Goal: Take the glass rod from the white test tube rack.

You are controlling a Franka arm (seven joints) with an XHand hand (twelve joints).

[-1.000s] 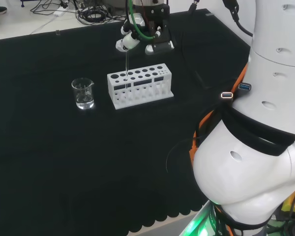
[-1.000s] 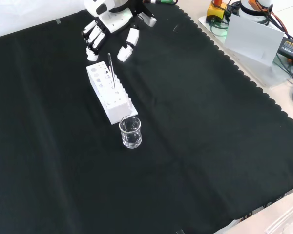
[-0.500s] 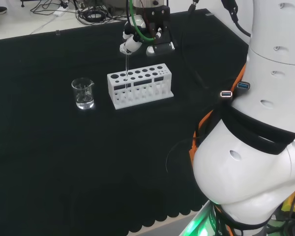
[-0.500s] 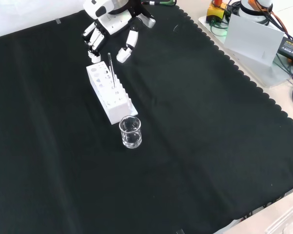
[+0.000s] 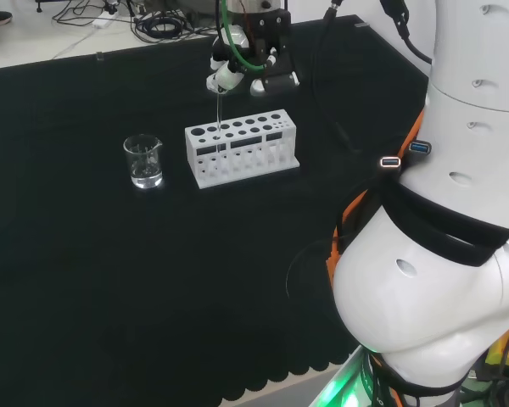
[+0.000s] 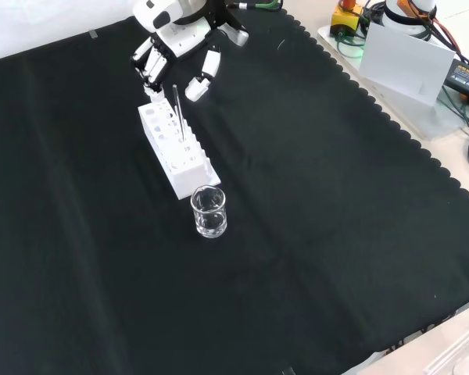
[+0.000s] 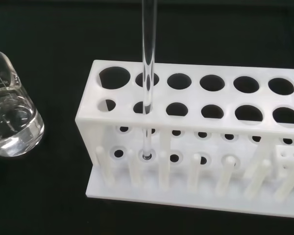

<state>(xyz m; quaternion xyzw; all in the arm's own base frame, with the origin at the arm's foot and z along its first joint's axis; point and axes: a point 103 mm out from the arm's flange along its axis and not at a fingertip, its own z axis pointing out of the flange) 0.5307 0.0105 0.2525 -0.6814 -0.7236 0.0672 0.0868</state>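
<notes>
Above the rack we find the hand (image 6: 176, 37) at the upper left of the front view, fingers (image 6: 146, 64) on one side of the glass rod's top and the thumb (image 6: 198, 82) on the other, spread, with a gap to the rod. In the head view the hand (image 5: 229, 72) sits at upper centre, directly over the rod's top end; we cannot tell there whether it touches.

Glass rod (image 7: 148, 58) stands upright in the white test tube rack (image 7: 201, 147), through a front-row hole near the beaker end, its lower tip seated in the base plate. In the head view the rod (image 5: 217, 119) rises from the left end of the rack (image 5: 242, 153).

Beaker (image 5: 143, 161) with clear liquid stands just left of the rack in the head view; in the front view it (image 6: 209, 212) lies just below the rack (image 6: 176, 148) on the black cloth (image 6: 313, 234).
</notes>
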